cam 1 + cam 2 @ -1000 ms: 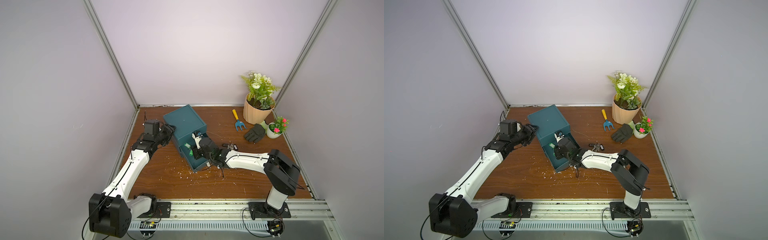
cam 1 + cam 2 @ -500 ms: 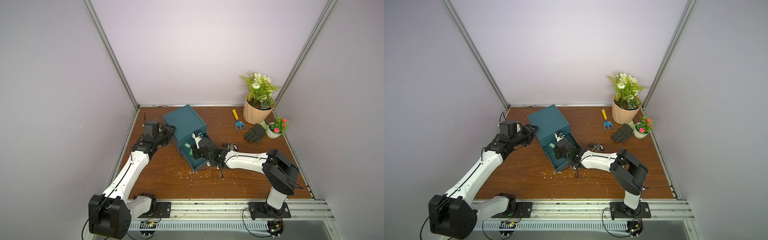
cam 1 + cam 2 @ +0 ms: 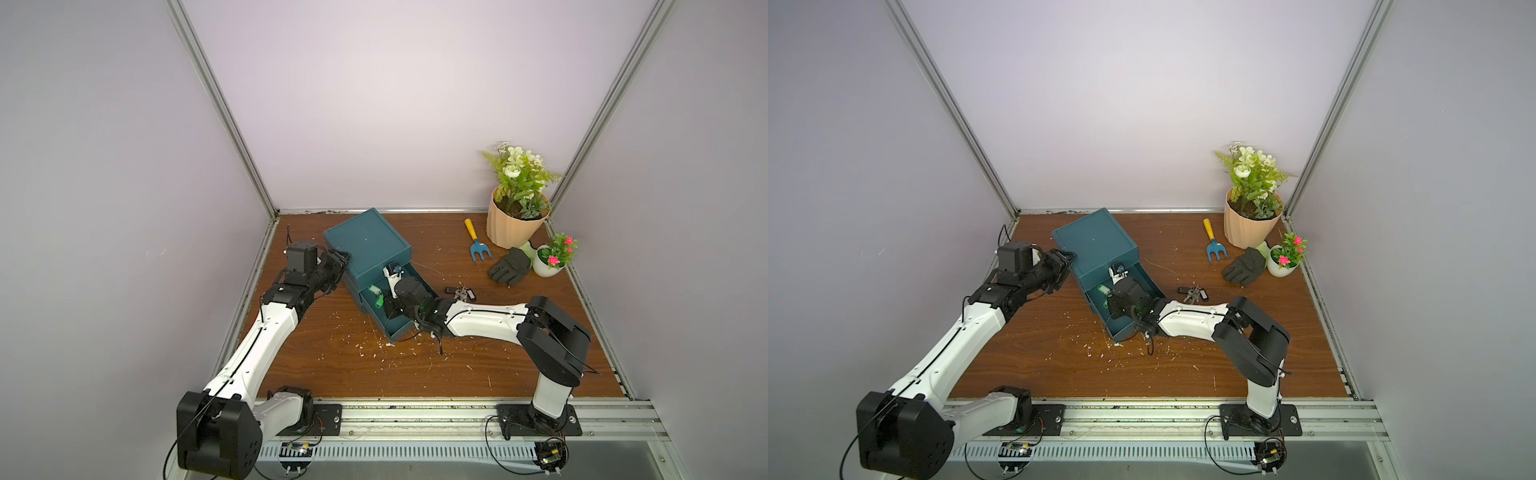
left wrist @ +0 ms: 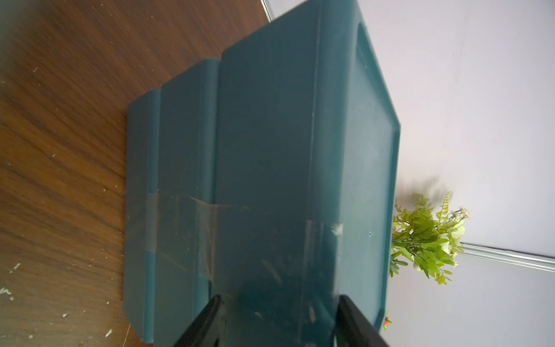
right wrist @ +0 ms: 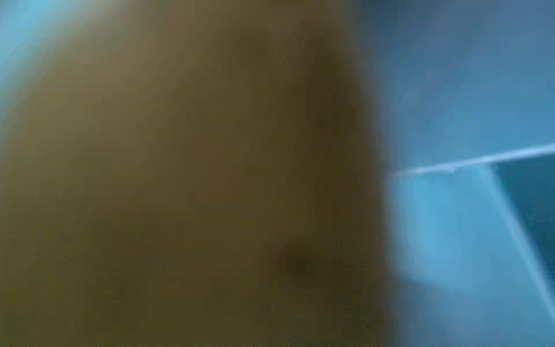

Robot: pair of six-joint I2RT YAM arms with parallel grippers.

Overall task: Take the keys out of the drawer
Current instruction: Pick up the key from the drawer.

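The teal cabinet (image 3: 365, 239) stands at the back middle of the wooden table, a lower drawer (image 3: 399, 328) pulled out. A green-tagged key (image 3: 375, 289) lies inside the drawer. A silver bunch of keys with black tags (image 3: 460, 293) lies on the table to the right of the drawer. My right gripper (image 3: 387, 305) reaches down into the drawer; its fingertips are hidden, and the right wrist view is only a brown and blue blur. My left gripper (image 4: 279, 318) clasps the cabinet's (image 4: 270, 150) top section between its fingers (image 4: 210, 318).
A blue-and-yellow garden fork (image 3: 476, 245), a black glove (image 3: 510, 272), a peach pot with a plant (image 3: 513, 224) and a small white pot with pink flowers (image 3: 550, 264) stand at the back right. White flecks litter the table in front of the drawer.
My right gripper has closed inside the drawer. Both arms have barely moved, and the left gripper keeps its hold on the cabinet.
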